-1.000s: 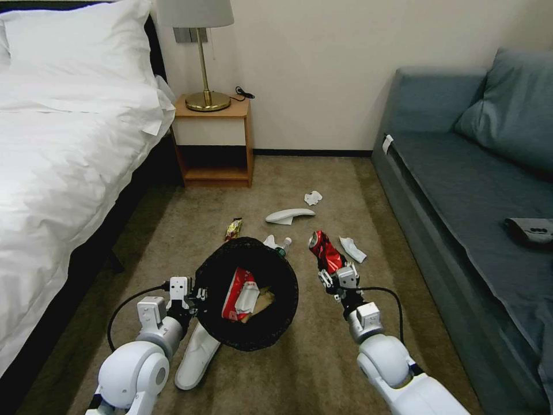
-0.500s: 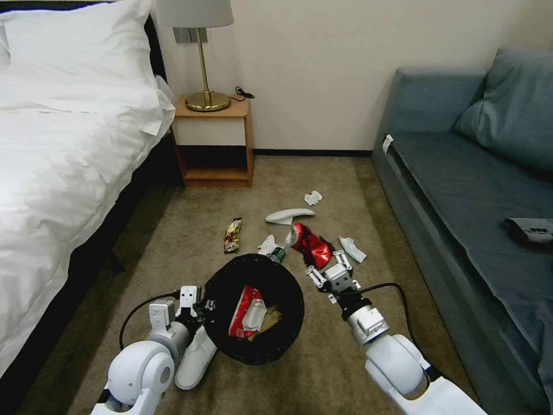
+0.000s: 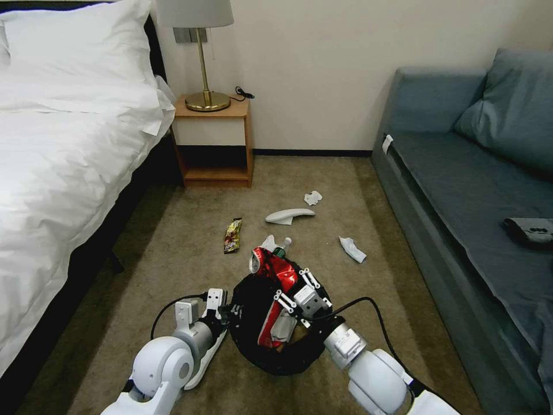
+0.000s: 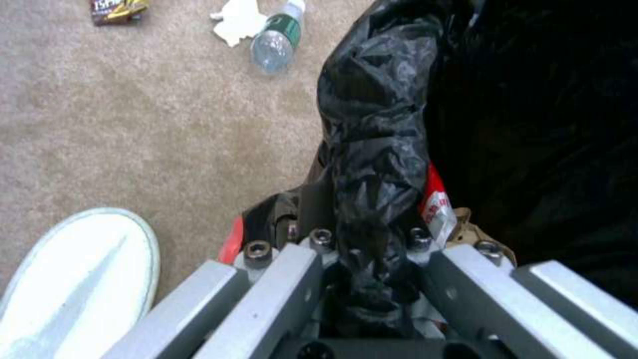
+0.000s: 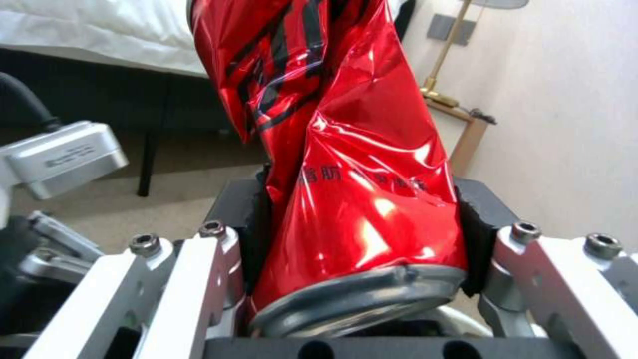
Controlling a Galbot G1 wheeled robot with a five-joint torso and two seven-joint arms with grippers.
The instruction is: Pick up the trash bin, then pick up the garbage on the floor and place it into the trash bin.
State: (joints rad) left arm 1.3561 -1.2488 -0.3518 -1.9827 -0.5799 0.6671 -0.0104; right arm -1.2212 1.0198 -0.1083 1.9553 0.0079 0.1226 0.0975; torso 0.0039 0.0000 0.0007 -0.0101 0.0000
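- Right gripper (image 3: pixel 291 286) clenches the crushed red can (image 3: pixel 275 266) over the trash bin (image 3: pixel 253 346) — at the mouth's 12 o'clock.
- Left gripper (image 3: pixel 226 308) pinches the bin's black rim at 9 o'clock.
- Bottle (image 3: pixel 281 248) lies on carpet just beyond.

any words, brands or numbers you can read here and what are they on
"ISH": partial letters on the gold snack wrapper, cut off by the picture's edge.
Red can in the right pincer: a row of small Chinese characters, too blurred to read.
Red packet in the trash bin held by the left pincer: white label print, too small to read.
Small plastic bottle: green label, unreadable.
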